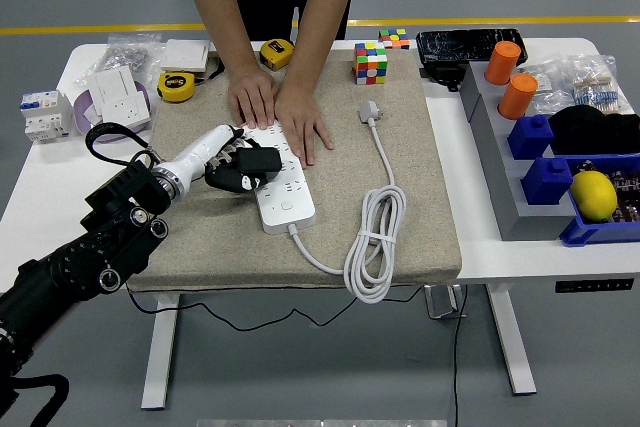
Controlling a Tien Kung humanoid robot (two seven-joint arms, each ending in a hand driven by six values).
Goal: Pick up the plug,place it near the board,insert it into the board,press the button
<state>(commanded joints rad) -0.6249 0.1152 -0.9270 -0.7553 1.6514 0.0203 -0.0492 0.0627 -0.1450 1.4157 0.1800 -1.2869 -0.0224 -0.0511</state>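
A white power strip lies on the beige mat, its white cable coiled to the right and ending in a grey plug near the mat's far side. My left hand reaches in from the lower left. It is shut on a black plug and holds it at the strip's left edge, over its sockets. A person at the far side presses both hands flat on the strip's far end. My right arm is out of view.
Two tape measures, white sockets and a breaker lie at the back left. A colour cube stands on the mat's far edge. At the right are a grey rack, orange cylinders, blue blocks and a lemon.
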